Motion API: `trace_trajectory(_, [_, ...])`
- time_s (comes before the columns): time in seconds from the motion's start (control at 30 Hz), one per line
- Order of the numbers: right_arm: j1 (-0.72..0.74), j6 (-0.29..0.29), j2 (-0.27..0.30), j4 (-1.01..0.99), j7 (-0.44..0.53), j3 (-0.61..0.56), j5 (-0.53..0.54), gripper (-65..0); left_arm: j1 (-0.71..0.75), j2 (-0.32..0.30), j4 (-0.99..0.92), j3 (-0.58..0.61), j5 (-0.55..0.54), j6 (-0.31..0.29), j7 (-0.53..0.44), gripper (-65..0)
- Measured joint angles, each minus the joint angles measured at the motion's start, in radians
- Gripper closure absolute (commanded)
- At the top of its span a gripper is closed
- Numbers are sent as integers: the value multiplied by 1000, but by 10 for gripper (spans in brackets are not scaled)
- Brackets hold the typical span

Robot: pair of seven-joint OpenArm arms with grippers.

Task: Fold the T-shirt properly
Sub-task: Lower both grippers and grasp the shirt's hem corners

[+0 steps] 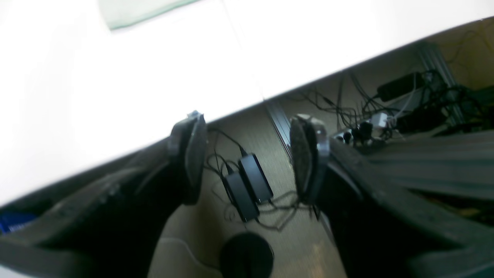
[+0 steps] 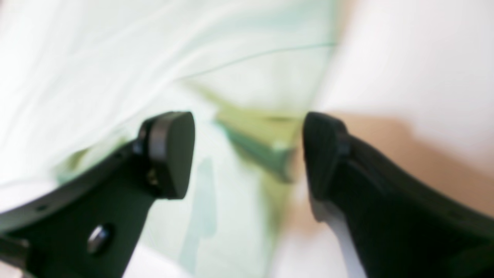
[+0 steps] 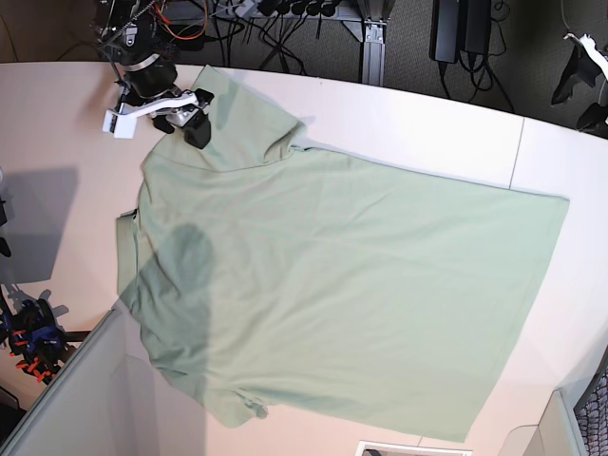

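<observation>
Nearest the camera, in the right wrist view, the 2 dark, smooth, blunt-ended fingers of the right gripper [image 2: 249, 154] stand wide apart above pale cloth, clenching nothing. The white tabletop [image 3: 427, 123] is the largest thing, flat and smooth, with a thin straight seam running down to the cloth in the base view. On it lies the T-shirt [image 3: 332, 285], soft, matte and pale mint green, spread broadly across the middle and left of that view. Its body is fairly flat toward the right, ending in a neat squared corner, while the lower left edge bunches into small, rumpled folds. At the upper left, a sleeve [image 3: 242, 123] juts toward the far edge, creased where it meets the body, with the right gripper over its left side. Well apart from the shirt, the left gripper [image 1: 247, 158] is likewise released, its 2 rounded black fingers spread with nothing between them, over the floor past the table edge. Beyond that edge stands a straight, grooved metal post [image 3: 372, 47]. Smaller are 2 black, oblong power bricks [image 1: 247, 187], side by side on the floor among thin, looping cables [image 1: 287, 224].
</observation>
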Motion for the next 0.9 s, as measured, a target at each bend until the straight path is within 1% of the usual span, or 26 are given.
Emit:
trace_trajectory(0.1, [-3, 2, -39, 4, 0, -24, 0, -441, -47, -20, -9, 0, 14, 5, 7, -378])
trace_trajectory(0.13, [-3, 9, -51, 4, -3, -26, 1, -441, -62, -34, -16, 2, 13, 26, 27, -378])
trace_trajectory(0.2, [-3, 13, -74, 6, -9, -26, 5, -441, -101, -52, -42, 1, 15, 92, 43, -378])
trace_trajectory(0.27, [-3, 14, -87, 6, -9, -26, 4, -440, -140, -74, -80, 2, 11, 113, 50, -378])
trace_trajectory(0.33, [-8, 14, -91, 6, -7, -26, 3, -439, -190, -91, -140, 2, 0, 118, 54, -378])
trace_trajectory(0.47, [-19, 20, -91, 7, -6, -26, -2, -439, -307, -114, -280, 5, -73, 117, 84, -378])
trace_trajectory(0.57, [-25, 23, -91, 9, -2, -26, -16, -439, -406, -127, -378, 41, -98, 118, 85, -378])
trace_trajectory(0.73, [-27, 27, -91, 9, 1, -26, -30, -439, -563, -124, -541, 151, -102, 115, 87, -378])
trace_trajectory(0.83, [-28, 29, -91, 9, 2, -26, -31, -439, -632, -118, -620, 216, -144, 80, 100, -378])
trace_trajectory(0.9, [-31, 29, -91, 9, 8, -26, -31, -439, -679, -96, -659, 237, -165, 77, 120, -378])
